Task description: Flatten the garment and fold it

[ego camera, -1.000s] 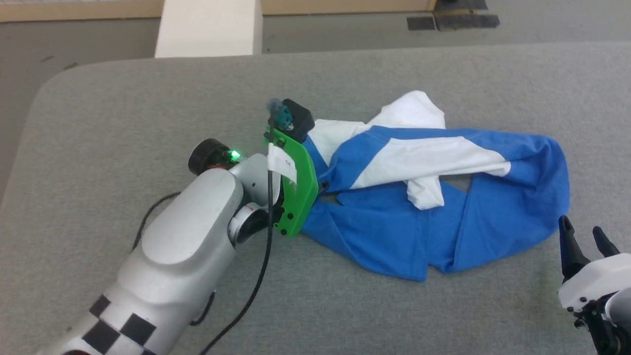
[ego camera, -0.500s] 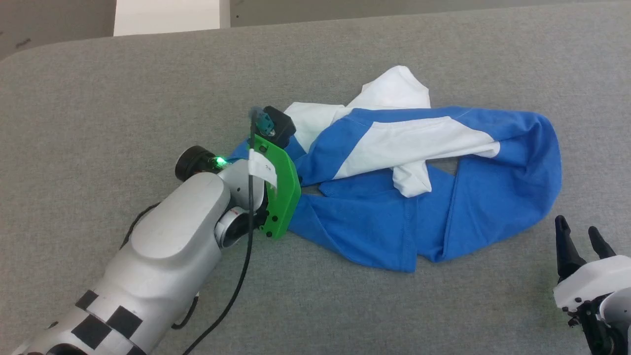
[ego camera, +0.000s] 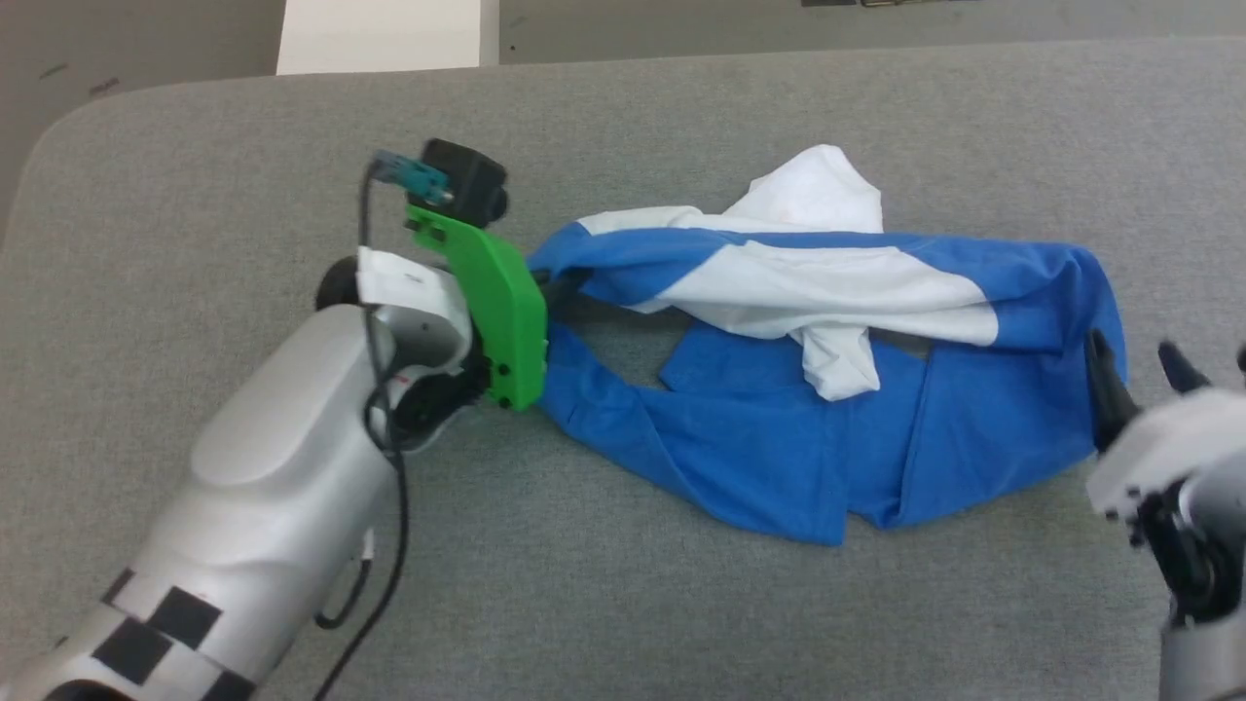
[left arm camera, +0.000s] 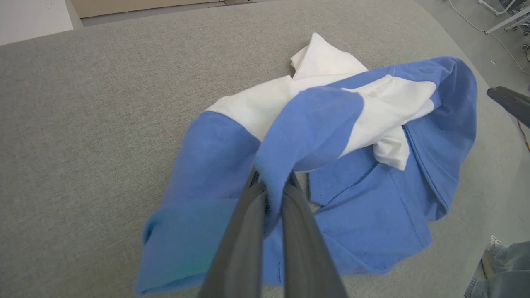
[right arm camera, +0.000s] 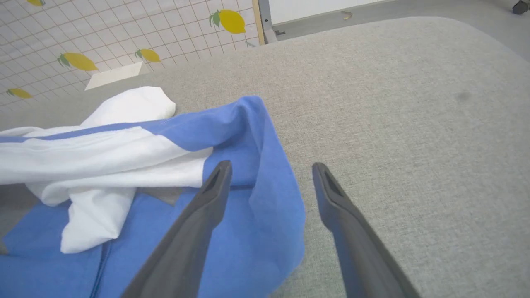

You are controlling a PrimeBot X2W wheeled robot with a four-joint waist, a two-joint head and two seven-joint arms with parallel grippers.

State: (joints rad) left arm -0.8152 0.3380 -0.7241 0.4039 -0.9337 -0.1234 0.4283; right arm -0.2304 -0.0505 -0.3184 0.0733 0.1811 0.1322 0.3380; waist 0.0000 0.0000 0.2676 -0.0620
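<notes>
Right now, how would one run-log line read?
left gripper: jaws shut on garment | right gripper: jaws open at garment's edge | garment: crumpled on table

Robot test lab, grey cloth-covered worktable point(ego camera: 779, 604), lemon-print gridded sheet point(right arm camera: 83, 33), bare grey floor point(ego camera: 633, 19)

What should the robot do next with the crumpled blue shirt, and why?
Probably close the right pincer on the blue edge of the shirt between its open jaws; the left pincer already pinches the other end, so both could pull it flat.
</notes>
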